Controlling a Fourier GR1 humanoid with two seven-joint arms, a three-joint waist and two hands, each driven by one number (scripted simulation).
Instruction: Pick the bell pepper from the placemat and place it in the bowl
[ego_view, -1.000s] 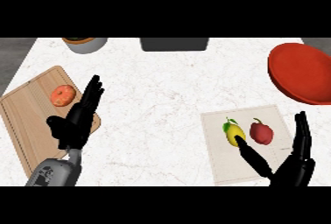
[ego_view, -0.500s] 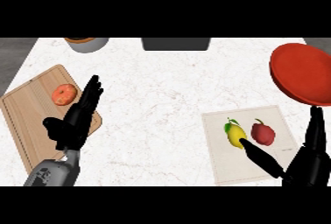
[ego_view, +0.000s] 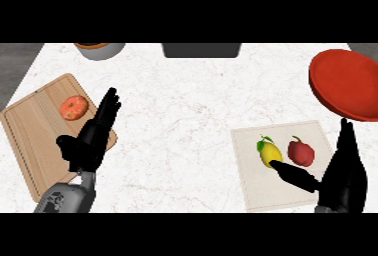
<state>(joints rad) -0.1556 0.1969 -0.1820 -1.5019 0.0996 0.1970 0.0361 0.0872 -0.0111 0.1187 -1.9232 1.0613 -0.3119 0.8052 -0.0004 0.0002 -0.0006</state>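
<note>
Your right hand (ego_view: 341, 180) over the placemat (ego_view: 255, 197), fingers spread
Thumb near the lemon (ego_view: 270, 152); bell pepper (ego_view: 300, 153) lying beside it, bowl (ego_view: 345, 84) waiting beyond

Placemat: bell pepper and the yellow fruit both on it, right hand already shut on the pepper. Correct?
Not quite. The head view shows the red bell pepper and the yellow fruit both lying on the placemat, but the right hand is open, not shut on the pepper: its fingers are straight beside the pepper and its thumb points toward the yellow fruit.
</note>
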